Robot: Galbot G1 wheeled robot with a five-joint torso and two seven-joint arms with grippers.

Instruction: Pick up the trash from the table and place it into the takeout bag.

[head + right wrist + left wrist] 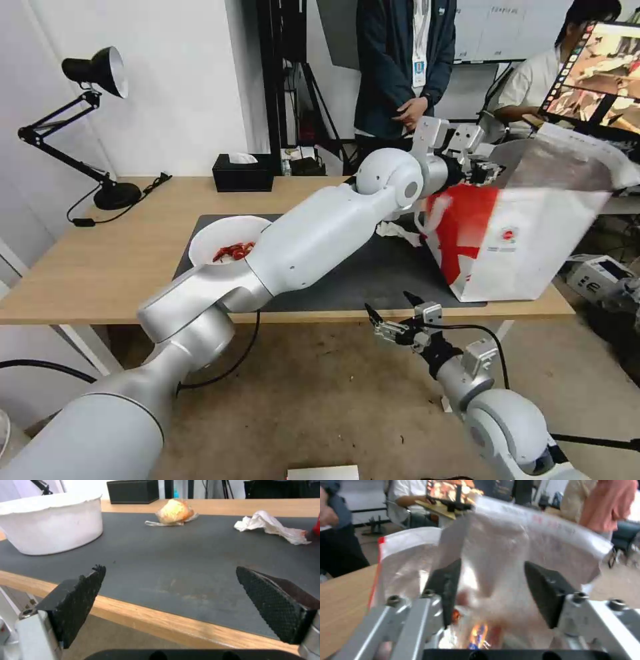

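The takeout bag [527,233] stands at the right end of the table [113,260], partly on the dark mat [360,277]. My left arm reaches across to the bag's top rim. There the left gripper [483,172] [493,590] is open at the foil-lined mouth [493,555], and nothing is between its fingers. A white bowl [227,243] [50,522] of red peel scraps, a crumpled tissue [400,232] [273,526] and a beige wrapped ball [175,511] lie on the mat [166,550]. Just in front of the table's front edge, my right gripper [390,303] [168,568] is open and empty.
A black tissue box [243,172] [133,491] sits at the table's back edge. A black desk lamp [100,120] stands at the back left. People and a monitor [600,73] are behind the table. Orange and blue bits [476,632] show deep inside the bag.
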